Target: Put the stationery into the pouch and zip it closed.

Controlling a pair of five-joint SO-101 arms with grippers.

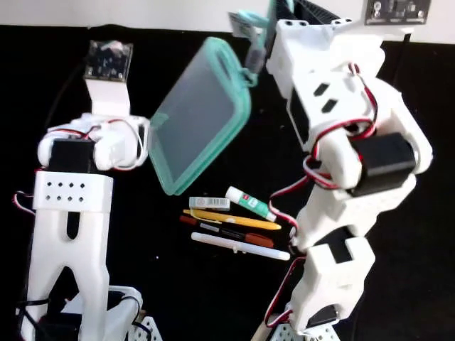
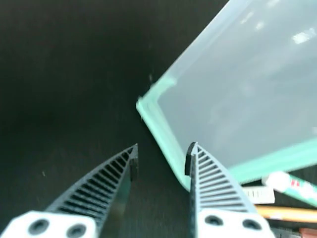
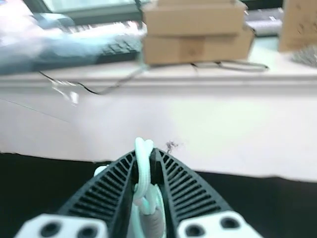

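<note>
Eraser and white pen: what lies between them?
Between the eraser and white pen, the high view shows a yellow pen and a red pen.

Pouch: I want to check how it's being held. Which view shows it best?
The high view: the whole pouch hangs tilted above the stationery. The left wrist view shows one corner by the open left gripper; the right wrist view shows its loop clamped in the right gripper.

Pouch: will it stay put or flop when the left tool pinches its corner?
Probably light: the pouch hangs from its loop in the right tool. Its face looks flat, so likely semi-stiff. Hanging by one point, it may swing when pushed.
</note>
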